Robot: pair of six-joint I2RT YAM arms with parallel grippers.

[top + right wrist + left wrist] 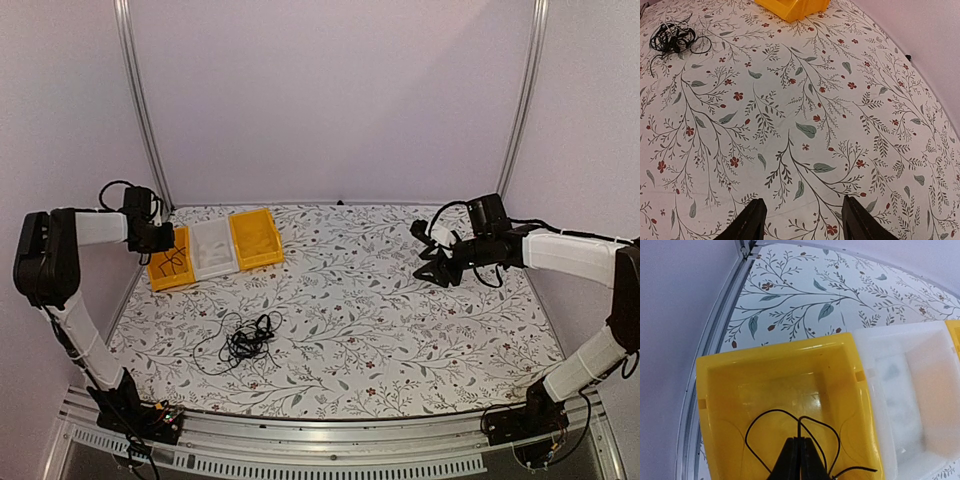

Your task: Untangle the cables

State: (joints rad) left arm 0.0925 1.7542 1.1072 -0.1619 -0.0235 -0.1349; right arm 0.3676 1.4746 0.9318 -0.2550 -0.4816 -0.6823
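- The left gripper (800,440) has its two black fingers pressed flat together, and a thin black cable (799,427) runs straight into the seam at their tips, so it looks pinched there.
- From that pinch the cable spreads in two slack loops, one to the lower left and one to the lower right of the left wrist view, with a loose end trailing towards the bottom right edge.
- The loops hang over the floor of a glossy yellow plastic bin (715,405), which fills the lower left of that view.
- Touching its right wall is a translucent white plastic bin (910,390), and a second yellow plastic bin (256,238) stands just beyond that (all three in a slanted row at the upper left of the overhead view).
- A loose tangle of thin black cables (248,340) lies on the white table cover printed with leaves and small red flowers (400,340), below the bins and left of centre overhead; it is in the upper left corner of the right wrist view.
- The right gripper (804,200) hangs above bare cover at the right of the overhead view, its jaws spread wide with nothing between them, well apart from the tangle.
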